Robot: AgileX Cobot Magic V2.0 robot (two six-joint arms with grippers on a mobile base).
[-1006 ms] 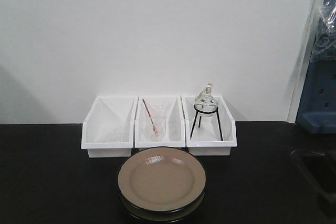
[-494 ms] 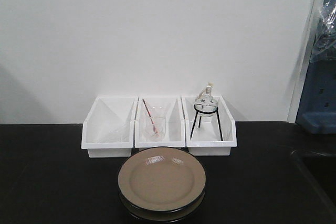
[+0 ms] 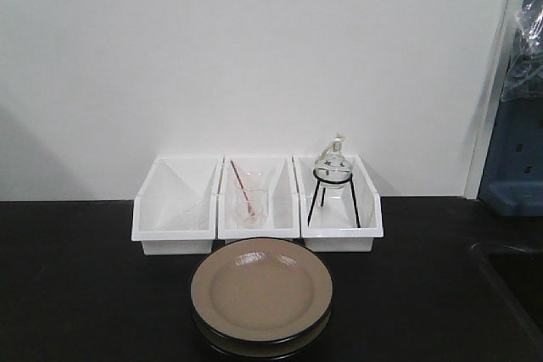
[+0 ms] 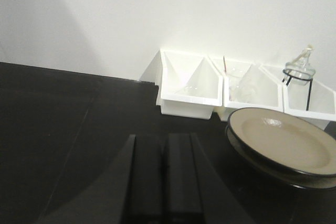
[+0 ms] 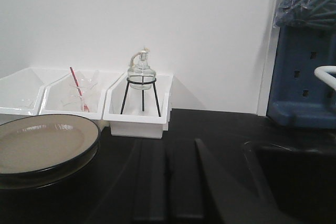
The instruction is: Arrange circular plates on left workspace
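Note:
Two circular plates (image 3: 261,294), beige-faced with dark rims, lie stacked on the black countertop of the left workspace (image 3: 85,294), just in front of the white bins. In the left wrist view the stack (image 4: 283,142) lies to the right of my left gripper (image 4: 163,139), apart from it. My left gripper is shut and holds nothing. The right wrist view has the stack (image 5: 42,145) at the left, with my right gripper (image 5: 168,142) shut and empty over bare countertop. Neither gripper shows in the front view.
Three white bins (image 3: 256,205) stand in a row against the wall: one holds a glass beaker with a red rod (image 3: 249,201), another a glass burner on a black tripod (image 3: 333,177). A recessed sink (image 5: 294,177) lies at the right, under a blue rack (image 5: 310,77).
A dark arm shape at the front view's right edge one second ago has left the view. The plates have not moved.

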